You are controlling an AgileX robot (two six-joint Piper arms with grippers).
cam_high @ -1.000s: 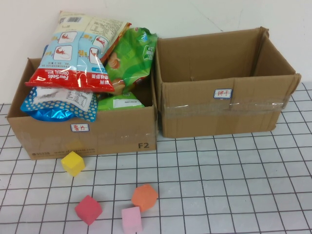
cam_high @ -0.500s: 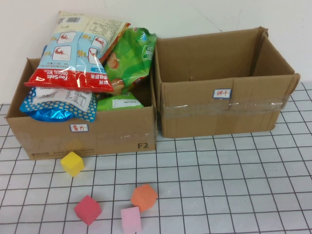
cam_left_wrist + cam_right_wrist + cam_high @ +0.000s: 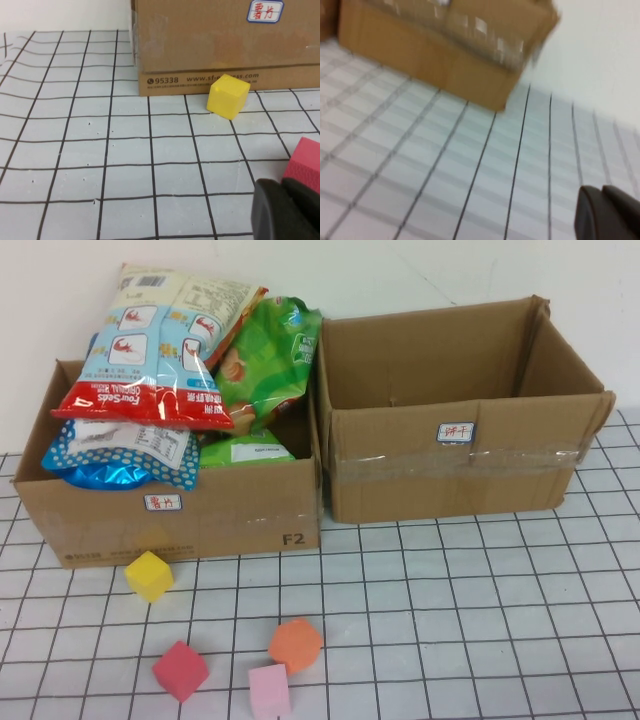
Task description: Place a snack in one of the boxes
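The left gripper (image 3: 287,210) shows only as a dark tip at the lower right of its wrist view, jaws closed together and holding nothing, low over the gridded table (image 3: 125,150). Just beyond it lie the red cube (image 3: 305,162) and, further on, the yellow cube (image 3: 228,96), which sits close in front of the left box (image 3: 200,45). The right gripper (image 3: 610,212) is likewise shut and empty, a dark tip at the lower right of its blurred wrist view, with the right box (image 3: 445,45) well ahead at the upper left. Neither arm appears in the high view. There, the snack bags (image 3: 170,350) fill the left box (image 3: 180,525) at the upper left of the frame, their long axes tilted up and back, the red-and-blue one topmost; the right box (image 3: 460,470) looks empty. The snacks thus lie ahead of and above the left gripper (hidden from it behind the carton wall), so the left arm seems the nearer one.
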